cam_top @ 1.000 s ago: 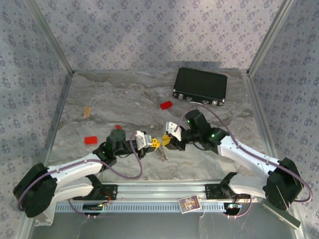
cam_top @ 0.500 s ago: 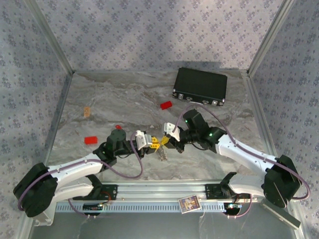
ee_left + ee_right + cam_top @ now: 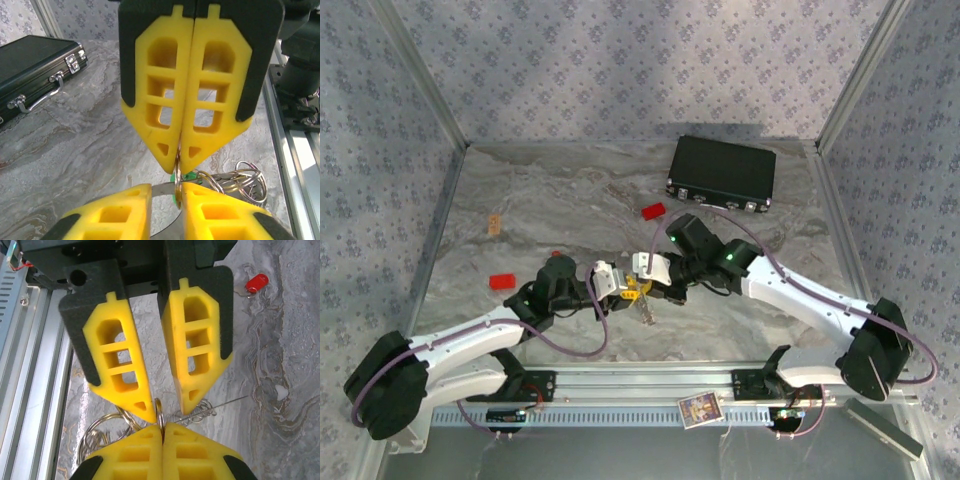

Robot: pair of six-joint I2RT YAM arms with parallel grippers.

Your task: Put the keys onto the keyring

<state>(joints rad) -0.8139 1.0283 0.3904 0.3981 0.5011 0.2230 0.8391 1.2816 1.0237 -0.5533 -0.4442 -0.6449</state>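
Note:
The keyring point(image 3: 177, 182), a thin silvery hoop, stands edge-on where both grippers meet, well above the table. My right gripper point(image 3: 162, 429) is shut on the keyring point(image 3: 159, 412); from the left wrist its closed tips point(image 3: 179, 165) pinch the hoop from above. My left gripper point(image 3: 165, 192) is open, the hoop resting against its right finger point(image 3: 210, 210). A green key head point(image 3: 189, 176) peeks out behind the hoop. A cluster of smaller rings point(image 3: 240, 177) hangs beside it. The red key point(image 3: 256, 282) lies on the table past the left gripper point(image 3: 169, 412). From above, both grippers meet at the keyring point(image 3: 636, 291).
A black case point(image 3: 722, 172) sits at the back right, with a red block point(image 3: 653, 211) in front of it. Another red block point(image 3: 502, 281) lies at the left, in front of a tan piece point(image 3: 494, 224). The aluminium rail point(image 3: 640, 385) runs along the near edge.
The right arm has swung left and its gripper has shut on the keyring. The left gripper's jaws, shut a second ago, now stand apart around the hoop.

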